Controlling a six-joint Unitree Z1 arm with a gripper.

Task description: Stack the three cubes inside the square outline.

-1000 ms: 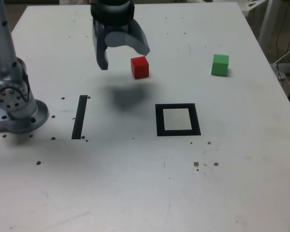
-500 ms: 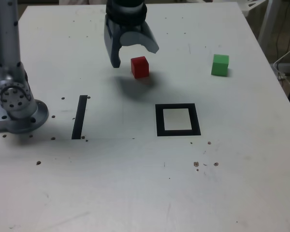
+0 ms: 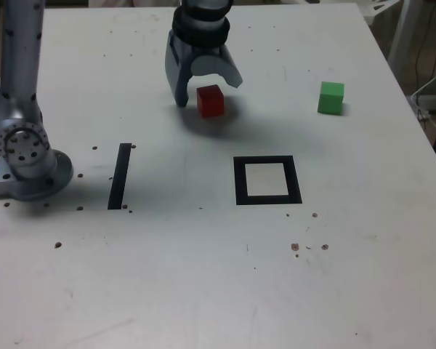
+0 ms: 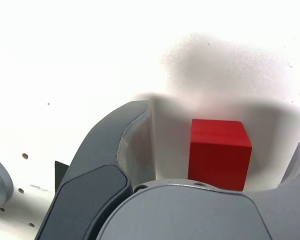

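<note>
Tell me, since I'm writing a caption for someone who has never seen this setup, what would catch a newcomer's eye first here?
Probably the bright red cube, between the open jaws of the gripper in the wrist view. Next, the black square outline, lying flat on the pale table nearer the camera in the exterior view, and the green cube, off toward that view's right.

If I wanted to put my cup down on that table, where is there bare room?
The widest bare patch is the near part of the table, below the black strip and the square outline. Another lies between the red cube and the green cube. It's crowded around the red cube, beneath the open gripper.
</note>
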